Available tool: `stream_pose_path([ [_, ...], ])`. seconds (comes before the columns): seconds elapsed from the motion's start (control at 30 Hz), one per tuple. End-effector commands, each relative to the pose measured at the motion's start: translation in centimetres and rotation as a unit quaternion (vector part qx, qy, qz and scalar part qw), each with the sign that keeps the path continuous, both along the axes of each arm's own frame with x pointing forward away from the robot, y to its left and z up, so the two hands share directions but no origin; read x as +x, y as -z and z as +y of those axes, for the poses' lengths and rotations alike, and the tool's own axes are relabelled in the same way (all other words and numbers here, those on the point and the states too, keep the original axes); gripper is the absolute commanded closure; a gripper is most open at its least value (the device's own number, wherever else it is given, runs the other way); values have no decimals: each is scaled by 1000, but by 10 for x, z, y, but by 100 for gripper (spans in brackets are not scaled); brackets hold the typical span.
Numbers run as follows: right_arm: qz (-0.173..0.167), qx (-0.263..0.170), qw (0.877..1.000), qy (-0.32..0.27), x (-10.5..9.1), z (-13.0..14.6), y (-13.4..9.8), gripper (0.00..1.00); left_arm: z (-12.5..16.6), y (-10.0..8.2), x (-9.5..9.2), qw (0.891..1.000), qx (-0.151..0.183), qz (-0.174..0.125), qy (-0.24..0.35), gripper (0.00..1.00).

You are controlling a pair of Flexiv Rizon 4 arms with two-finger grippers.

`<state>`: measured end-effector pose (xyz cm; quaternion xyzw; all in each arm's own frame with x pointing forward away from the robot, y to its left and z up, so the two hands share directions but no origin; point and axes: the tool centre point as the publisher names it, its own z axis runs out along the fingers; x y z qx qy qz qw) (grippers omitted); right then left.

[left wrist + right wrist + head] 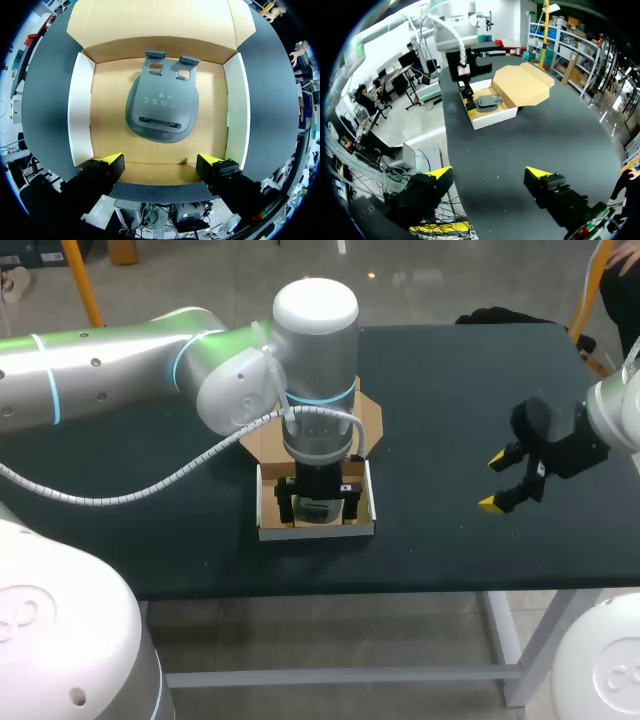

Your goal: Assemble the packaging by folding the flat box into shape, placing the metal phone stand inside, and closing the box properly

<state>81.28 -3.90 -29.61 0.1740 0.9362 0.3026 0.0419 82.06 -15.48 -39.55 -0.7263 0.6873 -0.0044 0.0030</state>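
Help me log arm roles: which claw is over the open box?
The left claw, directly above the phone stand lying in the box; the right claw sits apart, over the table.

My dark table [450, 460] is filling the middle of the frame.
Its matte top is stretching from the left edge to the right, its near edge is crossing the lower middle, and its pale frame legs [505, 640] are showing beneath at lower right.

We see a dark grey phone stand [160, 107], a box [81, 110] tan inside with white walls, and a dark greenish desk [450, 420].
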Motion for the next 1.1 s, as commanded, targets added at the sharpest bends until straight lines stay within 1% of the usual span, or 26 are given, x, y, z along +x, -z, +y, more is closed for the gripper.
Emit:
stream_pose_path([
  [0.03, 0, 2, 1000, -1, -1, -1, -1, 0, 2, -3, -11, 1000, -4, -8, 4, 0],
  [0.23, 0, 2, 1000, -1, -1, -1, -1, 0, 3, -4, -23, 1000, -3, -10, 13, 0],
  [0.43, 0, 2, 1000, -1, -1, -1, -1, 0, 2, -2, -34, 1000, 0, -9, 20, 0],
  [0.6, 0, 2, 1000, -1, -1, -1, -1, 0, 1, -3, -37, 1000, -1, -13, 26, 0],
  [0.77, 0, 2, 1000, -1, -1, -1, -1, 0, 3, -8, -35, 999, -5, -25, 26, 0],
  [0.9, 0, 2, 1000, -1, -1, -1, -1, 0, 5, -21, -32, 999, -20, -41, 20, 0],
  [1.1, 0, 2, 1000, -1, -1, -1, -1, 0, 12, -59, -34, 995, -47, -80, 33, 0],
])
